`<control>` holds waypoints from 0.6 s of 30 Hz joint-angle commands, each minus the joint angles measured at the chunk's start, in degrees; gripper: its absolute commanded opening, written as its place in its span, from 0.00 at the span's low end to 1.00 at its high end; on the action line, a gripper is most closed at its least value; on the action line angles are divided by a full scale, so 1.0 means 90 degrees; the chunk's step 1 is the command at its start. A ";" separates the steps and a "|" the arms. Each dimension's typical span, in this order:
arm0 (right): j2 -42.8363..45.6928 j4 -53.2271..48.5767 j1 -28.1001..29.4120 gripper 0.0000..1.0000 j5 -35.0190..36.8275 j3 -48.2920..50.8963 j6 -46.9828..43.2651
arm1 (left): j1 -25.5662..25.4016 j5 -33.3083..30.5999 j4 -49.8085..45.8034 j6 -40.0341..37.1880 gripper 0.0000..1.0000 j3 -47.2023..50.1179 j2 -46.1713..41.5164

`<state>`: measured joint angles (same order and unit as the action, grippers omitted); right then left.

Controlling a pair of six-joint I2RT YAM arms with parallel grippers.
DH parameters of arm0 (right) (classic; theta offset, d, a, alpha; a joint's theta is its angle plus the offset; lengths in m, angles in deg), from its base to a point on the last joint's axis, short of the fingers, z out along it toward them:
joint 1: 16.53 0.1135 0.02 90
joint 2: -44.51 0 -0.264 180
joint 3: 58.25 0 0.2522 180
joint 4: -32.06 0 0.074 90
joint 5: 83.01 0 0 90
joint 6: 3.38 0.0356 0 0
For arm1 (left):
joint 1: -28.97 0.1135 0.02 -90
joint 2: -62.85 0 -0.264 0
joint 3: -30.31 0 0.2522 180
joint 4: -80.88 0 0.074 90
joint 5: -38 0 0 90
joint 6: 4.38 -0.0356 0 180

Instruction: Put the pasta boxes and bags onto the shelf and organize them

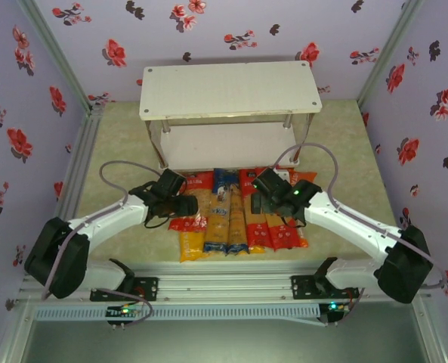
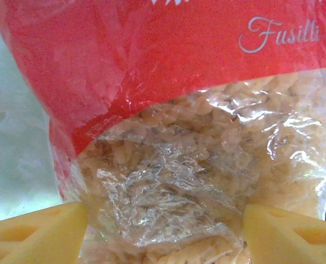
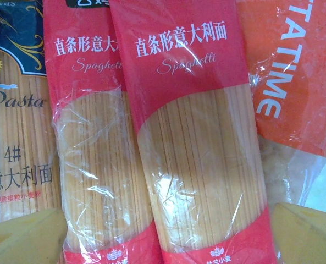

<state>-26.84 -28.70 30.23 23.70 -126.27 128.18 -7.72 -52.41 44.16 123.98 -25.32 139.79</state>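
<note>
From above, the pasta packs lie on the counter just in front of the shelf. Left wrist: the left pincer gapes astride the fusilli bag, whose slack film may slip. Right wrist: the right pincer, spread wide over two red spaghetti packs, might snag both.

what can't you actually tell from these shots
Top view: pasta packs count; left gripper and right gripper cover some.
Left wrist view: the fusilli bag brand, cut off by the top edge.
Right wrist view: the orange bag lettering, cut off by the top edge.
Top view: the shelf lower tier's back, under the top board.
</note>
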 commanded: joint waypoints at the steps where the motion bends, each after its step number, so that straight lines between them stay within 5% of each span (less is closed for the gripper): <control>1: -0.0093 -0.0040 -0.0007 0.97 0.0204 -0.0235 -0.0124 | 0.0004 0.0429 0.0528 -0.0165 0.76 -0.0154 0.0214; 3: -0.0151 -0.0049 -0.0020 0.97 0.0198 -0.0256 -0.0162 | 0.0004 0.0514 0.0595 -0.0162 0.75 -0.0153 0.0327; 7: -0.0226 -0.0061 -0.0046 0.97 0.0172 -0.0307 -0.0217 | 0.0004 0.0653 0.0723 -0.0125 0.52 -0.0115 0.0435; 12: -0.0227 -0.0056 -0.0068 0.97 0.0145 -0.0329 -0.0253 | 0.0014 0.0823 0.0660 -0.0147 0.37 -0.0122 0.0435; 16: -0.0207 -0.0051 -0.0064 0.97 0.0133 -0.0318 -0.0243 | 0.0043 0.1067 0.0542 -0.0224 0.06 -0.0195 0.0399; 18: -0.0188 -0.0032 -0.0065 0.97 0.0133 -0.0308 -0.0243 | 0.0058 0.1196 0.0561 -0.0220 0.00 -0.0211 0.0344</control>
<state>-28.59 -28.66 29.86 23.73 -127.73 126.67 -7.15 -47.27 47.63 122.48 -26.52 142.07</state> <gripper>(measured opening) 0.969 0.030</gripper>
